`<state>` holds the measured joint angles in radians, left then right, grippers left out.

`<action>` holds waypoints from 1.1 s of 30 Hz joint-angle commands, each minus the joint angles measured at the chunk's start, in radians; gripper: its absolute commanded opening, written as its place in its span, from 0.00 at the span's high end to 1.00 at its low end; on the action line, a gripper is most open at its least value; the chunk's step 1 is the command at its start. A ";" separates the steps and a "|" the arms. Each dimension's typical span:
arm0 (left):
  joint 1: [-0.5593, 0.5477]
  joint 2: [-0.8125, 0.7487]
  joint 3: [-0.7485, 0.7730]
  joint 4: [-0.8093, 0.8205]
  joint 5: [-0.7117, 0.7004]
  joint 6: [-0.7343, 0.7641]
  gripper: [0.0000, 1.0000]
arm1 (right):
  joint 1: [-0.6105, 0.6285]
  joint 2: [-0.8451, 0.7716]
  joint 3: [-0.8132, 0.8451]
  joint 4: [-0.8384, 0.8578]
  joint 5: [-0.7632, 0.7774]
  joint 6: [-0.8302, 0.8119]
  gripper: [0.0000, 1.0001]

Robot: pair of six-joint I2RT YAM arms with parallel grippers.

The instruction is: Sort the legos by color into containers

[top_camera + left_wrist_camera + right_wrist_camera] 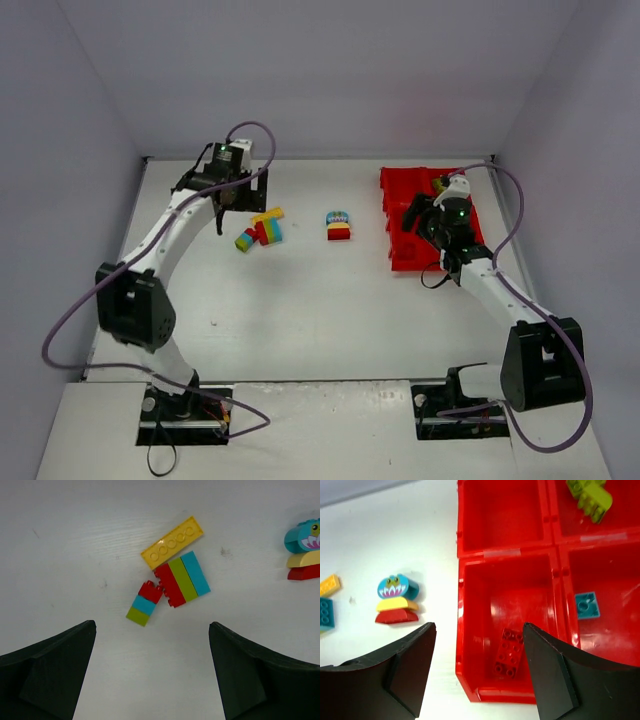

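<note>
Two pairs of jaws stand spread and empty above the white surface [330, 310]. The right jaws hover over the red tray [460, 580]: a red brick [509, 651] in the nearest bin, a teal brick [586, 604] alongside, a green piece [590, 495] farther back. The left jaws hang over mixed-colour legos [182, 577].

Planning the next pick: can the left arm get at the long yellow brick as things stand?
Probably yes. The left fingers stand open facing the yellow brick and nothing covers it, though the striped block seems to touch one long side.
</note>
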<state>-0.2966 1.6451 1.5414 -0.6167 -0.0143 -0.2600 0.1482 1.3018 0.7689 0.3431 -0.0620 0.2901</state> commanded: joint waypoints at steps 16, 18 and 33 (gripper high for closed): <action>-0.019 0.749 0.755 -0.213 0.261 0.455 0.21 | 0.045 -0.064 -0.066 0.146 -0.142 0.034 0.34; -0.019 0.782 0.801 -0.248 0.261 0.472 0.22 | 0.047 -0.067 -0.066 0.146 -0.148 0.034 0.34; -0.021 0.815 0.735 -0.209 0.205 0.541 0.72 | 0.054 -0.065 -0.076 0.172 -0.190 0.043 0.34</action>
<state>-0.3126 2.4992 2.2814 -0.8364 0.2260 0.2501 0.1917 1.2713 0.6830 0.4240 -0.2272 0.3256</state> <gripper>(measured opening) 0.317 0.662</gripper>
